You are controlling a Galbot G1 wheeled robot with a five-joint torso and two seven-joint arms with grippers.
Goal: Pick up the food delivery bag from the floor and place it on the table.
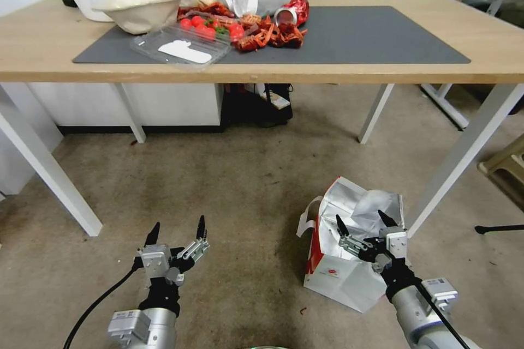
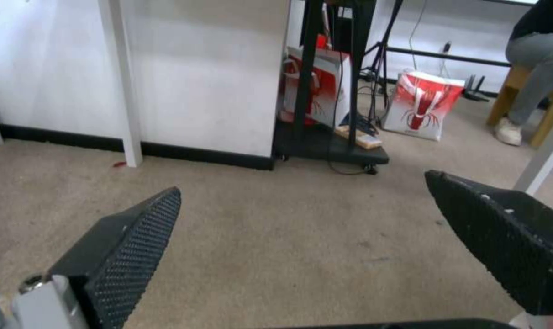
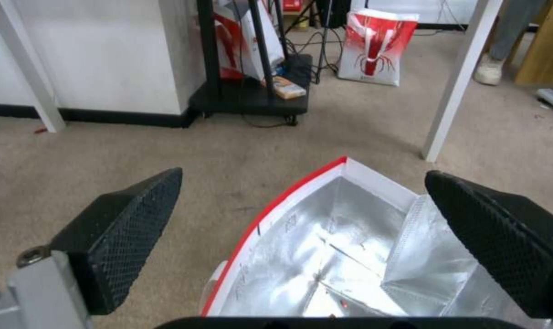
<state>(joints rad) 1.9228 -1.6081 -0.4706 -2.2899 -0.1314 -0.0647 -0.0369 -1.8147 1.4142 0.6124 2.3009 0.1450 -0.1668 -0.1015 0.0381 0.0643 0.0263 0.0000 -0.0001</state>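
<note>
Bag point(image 1: 349, 262) stands open on the floor point(image 1: 240, 185) by the table point(image 1: 43, 49) leg. Right gripper point(image 1: 367, 224) hovers spread above its mouth; it should close on a handle. Left gripper point(image 1: 176, 227) waits, spread.

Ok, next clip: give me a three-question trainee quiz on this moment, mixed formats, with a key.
1. True or false: the bag already stands on the table.
2. Which gripper hangs over the bag's open top? A) left gripper B) right gripper
3. Fill in: the bag's lining is ____ foil.

Key: 1 false, it stands on the floor; 2 B, fingers open, while the left hangs open over bare floor; 3 silver.
</note>
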